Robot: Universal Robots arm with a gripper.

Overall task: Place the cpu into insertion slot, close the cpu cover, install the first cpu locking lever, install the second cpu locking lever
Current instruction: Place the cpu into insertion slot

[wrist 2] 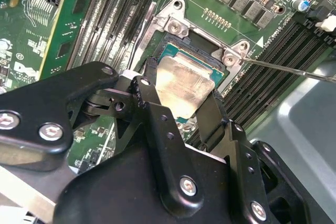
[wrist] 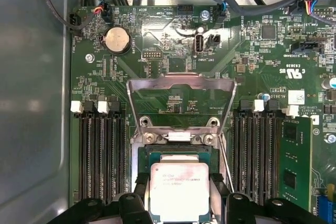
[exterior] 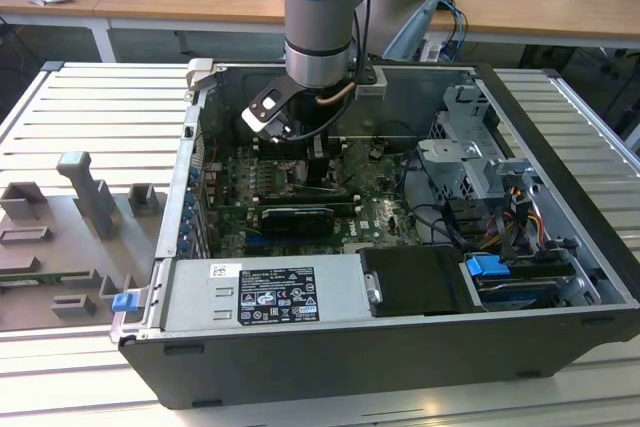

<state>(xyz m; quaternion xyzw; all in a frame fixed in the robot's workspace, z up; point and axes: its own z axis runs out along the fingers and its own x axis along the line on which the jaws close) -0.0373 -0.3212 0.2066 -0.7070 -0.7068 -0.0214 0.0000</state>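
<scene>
Your gripper (wrist: 179, 179) grips the cpu (wrist: 178, 192) over the insertion slot (wrist: 178, 151). Hold it level and square; the cpu cover (wrist: 181, 81) stands open.

**Satin metal, glossy board, matt black**

The small square cpu (wrist: 178, 190) has a pale silver-grey metal top, satin and faintly smudged. The square silver metal-frame cpu cover (wrist: 181, 82) looks smooth, with a soft sheen. The green circuit board (wrist: 121, 66) is glossy. The black gripper (wrist 2: 181, 90) looks matt, and its screw heads are bright metal.
</scene>
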